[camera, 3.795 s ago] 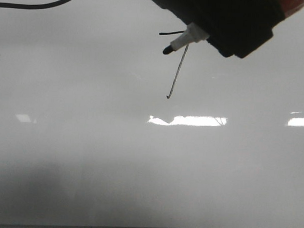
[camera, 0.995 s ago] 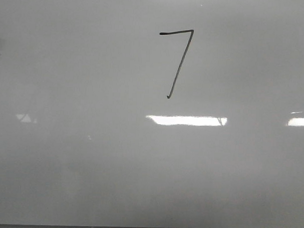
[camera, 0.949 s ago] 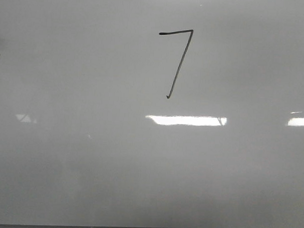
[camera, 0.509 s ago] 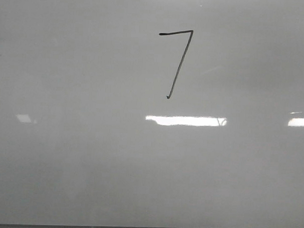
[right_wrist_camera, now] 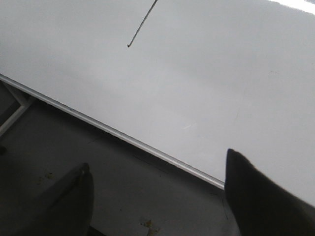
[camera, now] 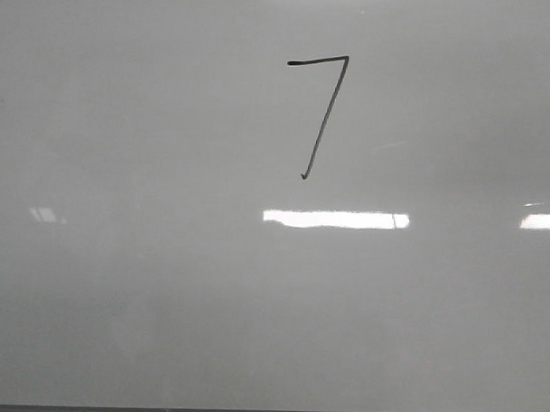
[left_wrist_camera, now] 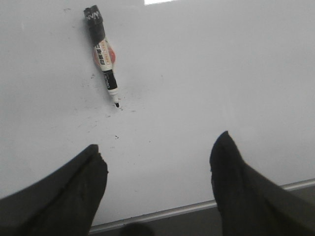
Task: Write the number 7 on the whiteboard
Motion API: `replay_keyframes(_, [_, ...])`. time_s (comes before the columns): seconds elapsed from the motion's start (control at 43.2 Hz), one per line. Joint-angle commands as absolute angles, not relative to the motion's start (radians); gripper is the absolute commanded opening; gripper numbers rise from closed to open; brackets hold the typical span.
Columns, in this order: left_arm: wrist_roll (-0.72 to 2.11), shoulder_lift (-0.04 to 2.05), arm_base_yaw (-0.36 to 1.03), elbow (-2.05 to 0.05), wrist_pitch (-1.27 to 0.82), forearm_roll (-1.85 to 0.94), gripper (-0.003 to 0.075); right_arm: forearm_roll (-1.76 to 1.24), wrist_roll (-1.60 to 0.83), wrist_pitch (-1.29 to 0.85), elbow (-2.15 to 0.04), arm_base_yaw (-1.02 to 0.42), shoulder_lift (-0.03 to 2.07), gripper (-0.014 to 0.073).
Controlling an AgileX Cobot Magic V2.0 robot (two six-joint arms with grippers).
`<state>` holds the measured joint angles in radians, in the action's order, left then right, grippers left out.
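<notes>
Upper centre of the front view, the number 7 (camera: 318,113) stands finished on the whiteboard (camera: 164,283), a short bar and a long slanted stroke. A marker (left_wrist_camera: 102,54) lies uncapped on the board, upper left of the left wrist view; its bare tip could dry or smear if nudged, and a low sweep could smudge the figure. The left hand (left_wrist_camera: 157,162) hovers empty, fingers apart. The right hand (right_wrist_camera: 157,182) is likewise spread and empty, poised over the board's metal edge (right_wrist_camera: 123,135).

Both the left gripper (left_wrist_camera: 160,157) and the right gripper (right_wrist_camera: 157,189) hang with their dark fingers spread wide apart, nothing held between them.
</notes>
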<state>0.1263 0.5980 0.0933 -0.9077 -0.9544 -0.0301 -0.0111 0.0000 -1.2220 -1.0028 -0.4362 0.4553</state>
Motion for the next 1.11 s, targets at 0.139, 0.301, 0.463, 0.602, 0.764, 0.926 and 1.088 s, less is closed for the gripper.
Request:
replay_keyframes(0.139, [-0.046, 0.472, 0.138, -0.920, -0.962, 0.096, 0.0429, 0.000, 0.000, -1.151, -0.979, -0.433, 0.465, 0.0571])
replay_keyframes(0.301, [-0.046, 0.441, 0.138, -0.890, -0.967, 0.080, 0.0424, 0.000, 0.000, -1.130, -0.959, -0.433, 0.465, 0.0414])
replay_keyframes(0.463, [-0.046, 0.441, 0.138, -0.882, -0.965, 0.046, 0.0293, 0.000, 0.000, -1.124, -0.959, -0.433, 0.465, 0.0129])
replay_keyframes(0.602, [-0.046, 0.441, 0.138, -0.882, -0.963, 0.046, 0.0143, 0.000, 0.000, -1.123, -0.959, -0.433, 0.465, -0.0060])
replay_keyframes(0.764, [-0.046, 0.441, 0.138, -0.882, -0.958, 0.046, -0.0003, 0.000, 0.000, -1.133, -0.959, -0.433, 0.465, -0.0068])
replay_keyframes(0.926, [-0.046, 0.441, 0.138, -0.880, -0.934, 0.044, -0.0020, 0.000, 0.000, -1.136, -0.959, -0.433, 0.465, -0.0068])
replay_keyframes(1.088, [-0.046, 0.441, 0.138, -0.878, -0.930, 0.040, -0.0020, 0.000, 0.000, -1.136, -0.959, -0.433, 0.465, -0.0068])
